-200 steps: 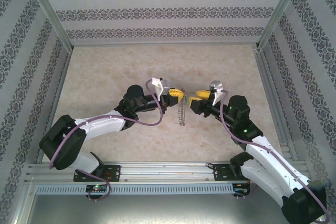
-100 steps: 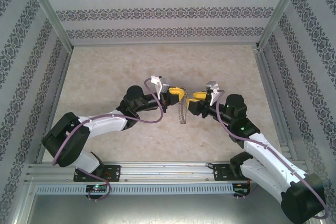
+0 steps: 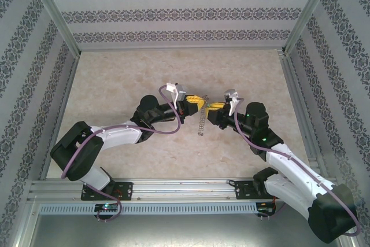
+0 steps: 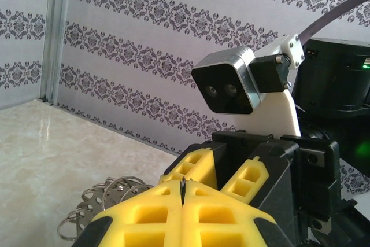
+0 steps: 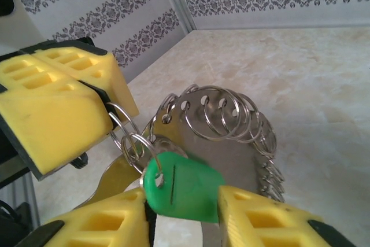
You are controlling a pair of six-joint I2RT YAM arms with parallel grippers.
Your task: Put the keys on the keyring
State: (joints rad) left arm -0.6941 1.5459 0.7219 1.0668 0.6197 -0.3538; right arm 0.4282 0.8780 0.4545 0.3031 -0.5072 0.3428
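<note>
Right gripper (image 5: 182,203) closing on green head of keys (image 5: 184,186) between yellow fingers, just below keyring (image 5: 231,148). Key hole just beside small wire loop on keyring rim. Left gripper (image 5: 107,104) clamped tight on that loop, left of keyring. Table (image 5: 324,85) beneath keyring.

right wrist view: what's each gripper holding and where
Left gripper pinches the keyring by a rim loop; right gripper is still closing on the key's green head.
</note>
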